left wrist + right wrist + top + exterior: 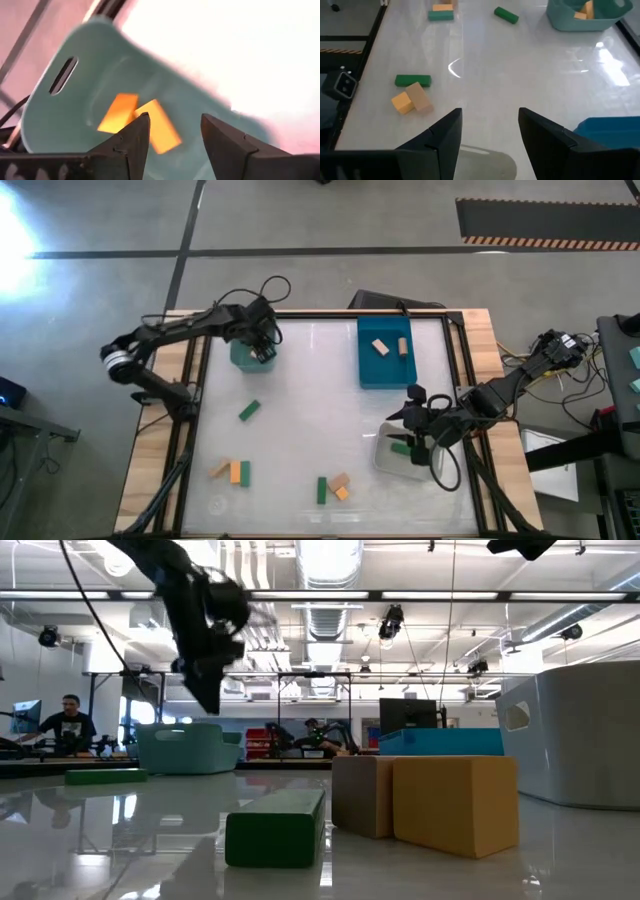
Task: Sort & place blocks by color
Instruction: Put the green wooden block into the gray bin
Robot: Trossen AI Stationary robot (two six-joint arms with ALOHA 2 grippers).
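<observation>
Teal bin [243, 358]: far-left part of table, holds two orange blocks [135, 121] lying side by side on its floor, touching.
L gripper [263, 352]: over the teal bin, fingers [131, 144] apart w/ nothing between; orange blocks lie in the bin under it.
Blue bin [383, 370]: far-right part of table, two tan blocks [381, 347] inside, apart from each other.
Clear bin [385, 457]: near-right, one green block [400, 448] in it.
R gripper [416, 442]: over the clear bin, jaws spread, empty; wrist view looks across the table past its fingers [446, 136].
Loose green block [249, 410]: alone on table, left of centre, lying at an angle, between teal bin and near-left group.
Near-left group: tan block [220, 470], orange block [235, 472], green one [245, 473] just beside each other; orange and green look touching.
Near-centre group: green block [412, 80] upright in high view, tan block [418, 96] and orange block [402, 102] touching each other just beside it.
Low view: same centre group up close, green [277, 827] in front, tan [359, 795] and orange [455, 803] side by side.
Bkgd: person [66, 724] at a desk, far left of room.
</observation>
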